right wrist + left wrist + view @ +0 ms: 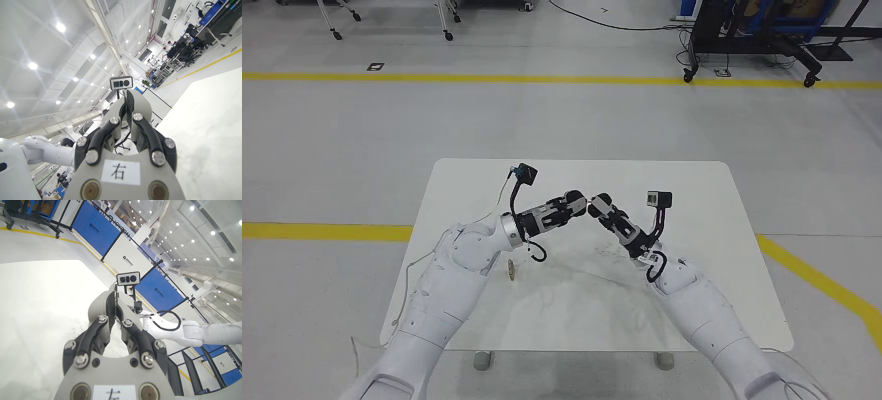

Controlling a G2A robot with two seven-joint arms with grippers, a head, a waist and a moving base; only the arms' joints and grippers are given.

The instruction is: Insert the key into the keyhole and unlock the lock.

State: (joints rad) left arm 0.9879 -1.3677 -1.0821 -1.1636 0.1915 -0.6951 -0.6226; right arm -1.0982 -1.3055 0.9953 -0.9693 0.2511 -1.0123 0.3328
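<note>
Frankly, we cannot pick out the key or the lock with any certainty. Both arms are raised over the middle of the table (712,300), a little toward its far edge, and the two grippers meet there tip to tip.

The left gripper (115,294) has its pads pressed together, and we see nothing we could name between them. The right gripper (126,95) is likewise closed down to a thin slit. If a key blade is pinched there, it is too slim for us to tell.

The relation that matters is the line between the two sets of fingertips. They meet at a wide angle, not head-on, along a line running roughly parallel to the far edge. We judge that any insertion would have to travel along that line, with the key's long axis laid on it and the keyhole facing back along it. We cannot say which arm would carry which part.

A small pale object (512,267) lies on the left half of the table, about midway between the far and near edges and beside the left forearm. It is well behind the left fingertips and nearer that arm than the right. Whether it is the lock we cannot tell.
</note>
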